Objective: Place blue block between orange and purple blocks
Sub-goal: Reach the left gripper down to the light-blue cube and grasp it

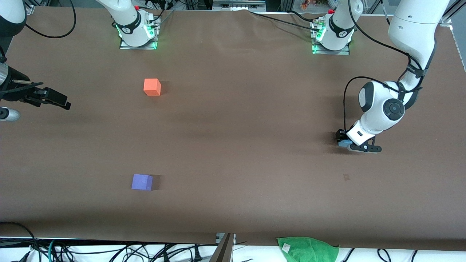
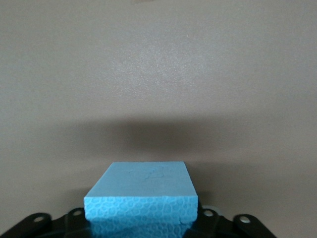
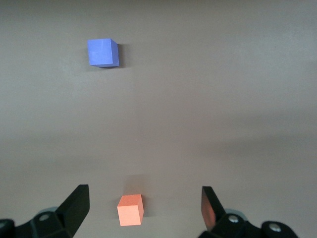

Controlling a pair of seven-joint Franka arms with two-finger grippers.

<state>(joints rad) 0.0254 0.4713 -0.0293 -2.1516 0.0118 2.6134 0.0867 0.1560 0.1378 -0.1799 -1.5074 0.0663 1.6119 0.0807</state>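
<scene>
Right gripper [image 1: 54,99], black two-fingered tool, hangs over the table's edge at the right arm's end, fingers [image 3: 77,206] spread wide with nothing between them; this arm waits, apparently parked clear of the work area.

Bright orange matte cube [image 1: 152,87] sits toward the right arm's end, nearer the robot bases. Violet-purple matte cube [image 1: 142,182] sits at the same end but nearer the front camera. Bare brown table [image 1: 233,120] lies between the two, well apart, so the slot for delivery is open.

Left gripper [image 1: 352,144] is down at table level toward the left arm's end, well apart from both cubes. Light sky-blue foam cube [image 2: 142,198] sits right at that tool, filling the wrist view's foreground. Finger state: closing around the foam cube. Judgement: pick-up stage, carry across the table not yet done.

Folded green cloth [image 1: 307,248] lies off the table's near edge, uninvolved.
</scene>
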